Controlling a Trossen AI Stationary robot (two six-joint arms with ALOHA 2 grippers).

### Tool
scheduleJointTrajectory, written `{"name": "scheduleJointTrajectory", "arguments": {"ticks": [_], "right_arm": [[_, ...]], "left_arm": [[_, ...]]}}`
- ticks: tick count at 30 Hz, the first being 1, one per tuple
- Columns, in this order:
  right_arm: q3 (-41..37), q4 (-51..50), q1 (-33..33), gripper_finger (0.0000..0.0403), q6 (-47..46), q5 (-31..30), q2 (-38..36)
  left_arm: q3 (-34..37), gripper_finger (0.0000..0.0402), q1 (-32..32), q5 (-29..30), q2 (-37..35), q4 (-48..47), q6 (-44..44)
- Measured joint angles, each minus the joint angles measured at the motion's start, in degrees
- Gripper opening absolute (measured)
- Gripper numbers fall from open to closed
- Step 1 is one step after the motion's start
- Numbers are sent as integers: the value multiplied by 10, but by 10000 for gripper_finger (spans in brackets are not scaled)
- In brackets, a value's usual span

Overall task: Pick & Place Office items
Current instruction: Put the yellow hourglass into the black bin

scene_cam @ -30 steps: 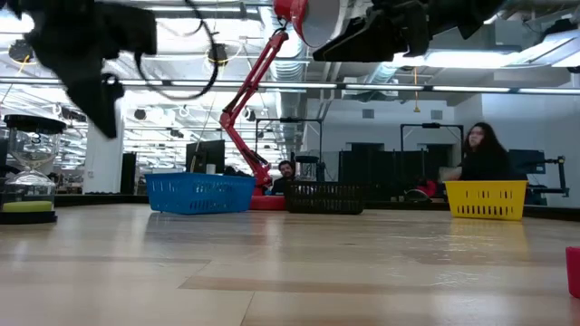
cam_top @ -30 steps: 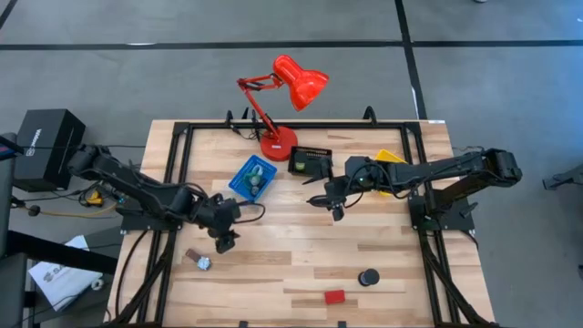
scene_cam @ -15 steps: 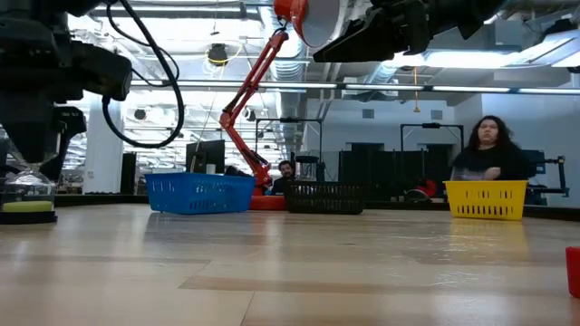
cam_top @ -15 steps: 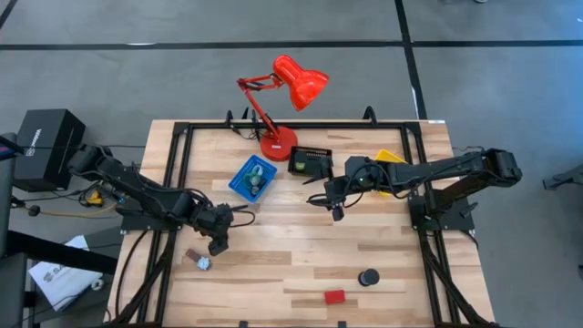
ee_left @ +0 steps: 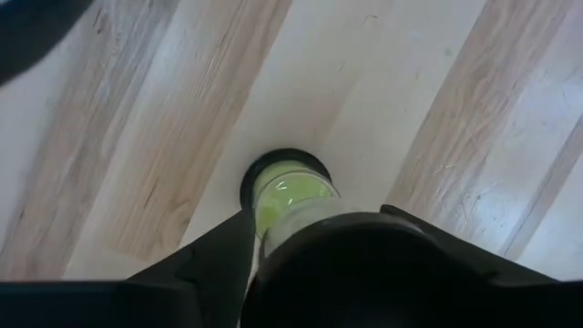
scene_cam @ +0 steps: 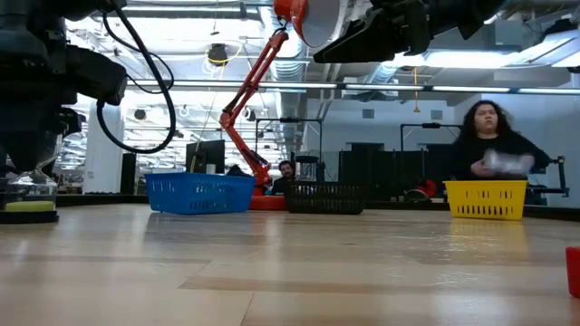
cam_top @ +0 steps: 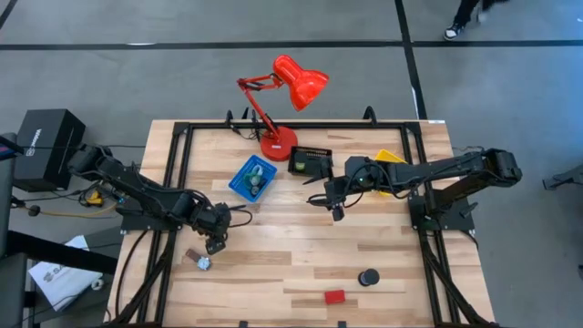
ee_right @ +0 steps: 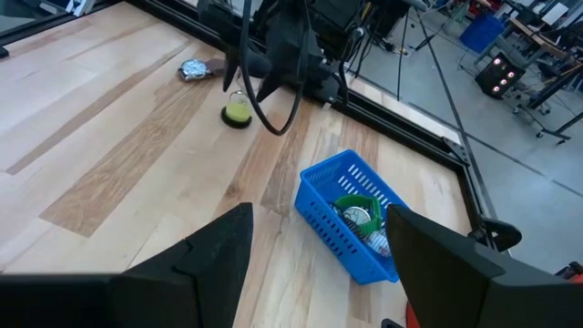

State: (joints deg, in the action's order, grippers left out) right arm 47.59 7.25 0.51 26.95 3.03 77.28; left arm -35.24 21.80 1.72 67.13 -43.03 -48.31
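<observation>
Between the fingers of the left pincer [ee_left: 291, 246], a small glass item with a yellow-green base [ee_left: 284, 193] stands upright on the tabletop [cam_top: 301, 246], on the near-left side of the blue bin [cam_top: 252, 178]. The pincer is down around its upper part, fingers closing on it. A wristwatch lies just nearer than the pincer. The black cylinder [cam_top: 367, 276] and red block [cam_top: 334, 296] sit well to the right of the bin, untouched. The right pincer [ee_right: 314, 264] waits wide apart, right of the bin. Compared with one second ago, the left pincer has shifted leftward and nearer; the right arm has not moved.
</observation>
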Motion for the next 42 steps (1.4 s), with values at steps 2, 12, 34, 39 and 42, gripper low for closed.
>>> {"name": "scheduleJointTrajectory", "arguments": {"ticks": [2, 12, 34, 39, 42], "right_arm": [[0, 0, 0, 242, 0, 0, 0], [0, -8, 0, 242, 0, 0, 0], [0, -214, -16, 242, -157, 1, 0], [0, -220, -35, 242, -185, 1, 0], [0, -220, -48, 242, -185, 1, 0]], "left_arm": [[0, 207, 0, 1, 0, 0, -1], [0, 180, 0, 3, 0, 4, -20], [-113, 158, -96, 97, 0, 52, 86], [-113, 158, -144, 97, 0, 115, 152], [-113, 165, -165, 93, 0, 159, 202]]}}
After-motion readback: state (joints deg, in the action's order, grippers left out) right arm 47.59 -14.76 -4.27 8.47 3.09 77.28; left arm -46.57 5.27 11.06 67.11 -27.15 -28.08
